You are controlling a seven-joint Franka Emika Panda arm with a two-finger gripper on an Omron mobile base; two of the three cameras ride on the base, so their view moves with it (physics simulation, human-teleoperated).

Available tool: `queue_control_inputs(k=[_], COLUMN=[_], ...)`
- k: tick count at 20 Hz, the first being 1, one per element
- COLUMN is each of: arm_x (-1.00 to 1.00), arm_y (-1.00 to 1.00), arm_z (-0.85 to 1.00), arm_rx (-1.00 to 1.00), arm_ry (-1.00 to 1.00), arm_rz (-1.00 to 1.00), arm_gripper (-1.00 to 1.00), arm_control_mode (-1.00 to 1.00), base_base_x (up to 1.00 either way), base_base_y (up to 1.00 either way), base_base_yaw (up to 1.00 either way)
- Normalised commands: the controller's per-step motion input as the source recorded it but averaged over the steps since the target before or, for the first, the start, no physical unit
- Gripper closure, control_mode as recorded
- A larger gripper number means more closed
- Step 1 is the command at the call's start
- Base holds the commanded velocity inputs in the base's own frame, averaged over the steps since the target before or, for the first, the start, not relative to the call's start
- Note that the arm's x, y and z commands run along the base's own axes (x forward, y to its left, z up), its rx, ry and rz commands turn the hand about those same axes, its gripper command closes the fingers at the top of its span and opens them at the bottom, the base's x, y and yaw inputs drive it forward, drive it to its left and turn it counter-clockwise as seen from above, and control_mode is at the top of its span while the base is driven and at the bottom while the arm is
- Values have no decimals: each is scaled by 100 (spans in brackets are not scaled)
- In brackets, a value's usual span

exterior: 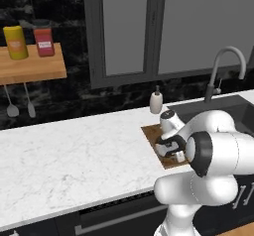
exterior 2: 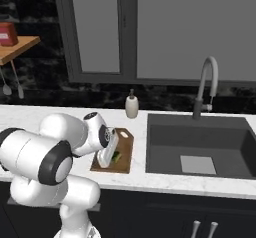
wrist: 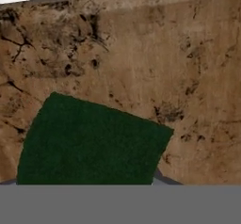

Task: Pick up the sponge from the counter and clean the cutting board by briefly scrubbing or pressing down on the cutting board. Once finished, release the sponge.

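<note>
Right under your gripper the sponge lies flat on the cutting board, so pickup and pressing look done; whether its jaws have let go I cannot tell, leaving release to confirm.

The white arm bends down over the cutting board, which lies on the counter just left of the dark sink. The gripper is low over the board, with the sponge under it. A soap bottle stands behind.
</note>
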Motion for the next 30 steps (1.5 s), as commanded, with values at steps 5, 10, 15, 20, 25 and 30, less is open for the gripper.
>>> queue_control_inputs(k=[5, 10, 15, 20, 25, 30], arm_x=[-19, -40, -49, -69, -70, -83], arm_y=[-72, -72, -69, -76, -77, -73], arm_z=[-45, -47, -65, -61, -63, -80], arm_rx=[-1, -1, -2, -2, -2, -3], arm_ry=[6, 0, 0, -3, -6, -3], arm_rz=[0, 0, 0, 0, 0, 0], arm_gripper=[100, 100, 100, 100, 100, 100], arm_control_mode=[-100, -100, -100, -100, -100, -100], base_base_x=[0, 0, 0, 0, 0, 0], base_base_y=[0, 0, 0, 0, 0, 0], base_base_yaw=[0, 0, 0, 0, 0, 0])
